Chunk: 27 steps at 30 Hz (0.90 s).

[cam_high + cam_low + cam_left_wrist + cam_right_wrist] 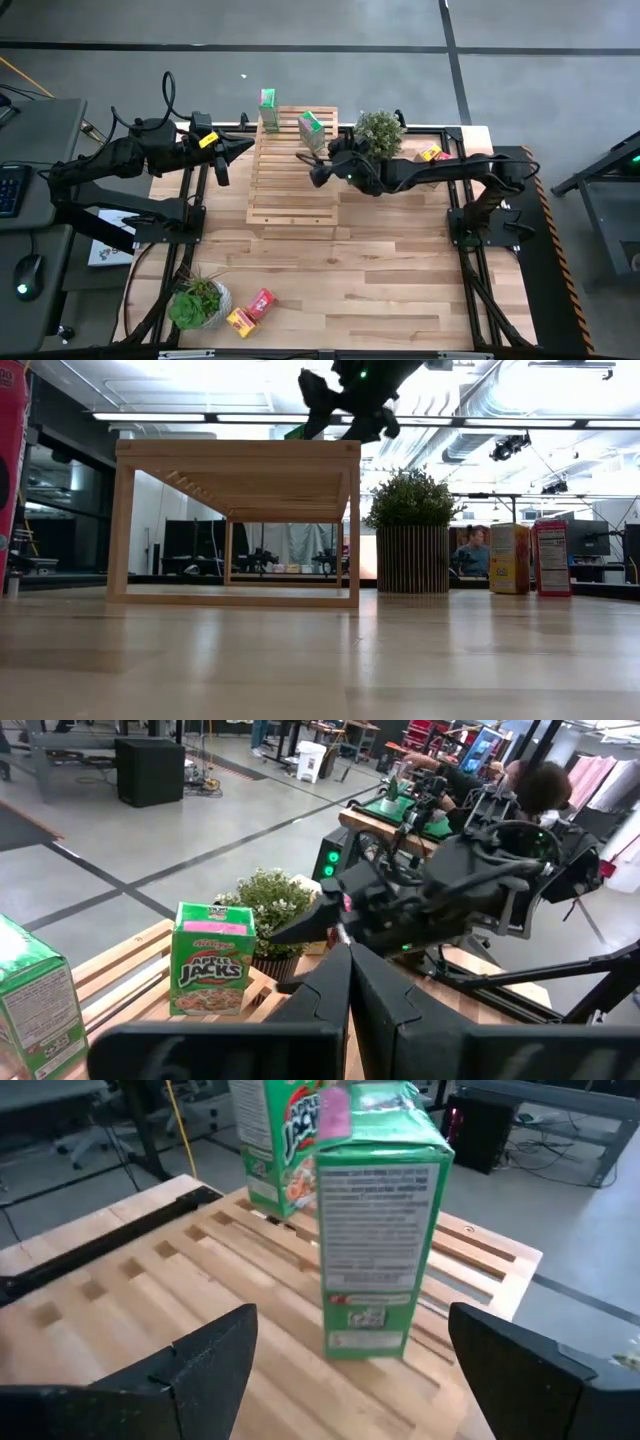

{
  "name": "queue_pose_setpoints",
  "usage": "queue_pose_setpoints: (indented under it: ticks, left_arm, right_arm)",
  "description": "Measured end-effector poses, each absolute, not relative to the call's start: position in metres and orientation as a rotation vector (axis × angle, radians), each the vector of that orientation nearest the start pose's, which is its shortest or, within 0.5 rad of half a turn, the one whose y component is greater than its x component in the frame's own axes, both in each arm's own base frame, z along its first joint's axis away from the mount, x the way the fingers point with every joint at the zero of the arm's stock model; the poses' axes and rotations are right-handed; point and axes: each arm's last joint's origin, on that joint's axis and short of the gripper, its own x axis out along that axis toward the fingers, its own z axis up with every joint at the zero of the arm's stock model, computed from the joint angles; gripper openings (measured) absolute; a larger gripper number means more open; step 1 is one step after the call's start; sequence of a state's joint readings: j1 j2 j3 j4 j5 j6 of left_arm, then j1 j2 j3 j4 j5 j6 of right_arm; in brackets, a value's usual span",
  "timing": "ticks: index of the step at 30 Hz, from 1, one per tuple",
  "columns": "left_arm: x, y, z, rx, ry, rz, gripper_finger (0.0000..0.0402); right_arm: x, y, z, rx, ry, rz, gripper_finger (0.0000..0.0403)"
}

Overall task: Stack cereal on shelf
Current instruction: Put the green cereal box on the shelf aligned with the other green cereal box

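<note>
Two green cereal boxes [311, 129] upright on shelf [290, 190]. Right tool [316, 168], fingers apart, empty; box at 12 o'clock, close. Left tool [243, 147] together, waiting at shelf's 9 o'clock.

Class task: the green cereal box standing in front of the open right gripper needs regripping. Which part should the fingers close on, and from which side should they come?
Grip the green cereal box across its narrow side panel, fingers on the two broad faces. It stands upright on the shelf, narrow panel facing the right gripper, whose open jaws are lined up with it, so a level, straight-ahead approach looks best.

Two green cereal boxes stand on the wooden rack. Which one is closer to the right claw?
The green box at the rack's far right corner; the open right claw faces it. The other green box stands at the far left corner.
</note>
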<state>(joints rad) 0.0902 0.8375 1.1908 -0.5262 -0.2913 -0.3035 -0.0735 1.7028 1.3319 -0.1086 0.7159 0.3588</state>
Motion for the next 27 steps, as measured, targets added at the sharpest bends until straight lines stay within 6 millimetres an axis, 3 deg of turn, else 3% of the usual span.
queue_pose_setpoints:
  ticks: [10,27]
  left_arm:
    - [0.145,0.021,0.424,-0.282,0.114,0.404,0.0]
    - [0.145,0.021,0.424,-0.281,0.114,0.404,0.0]
  right_arm:
    - [0.384,-0.073,0.291,0.222,0.275,-0.855,0.0323]
    - [0.386,-0.096,0.287,0.266,0.251,-0.814,0.0323]
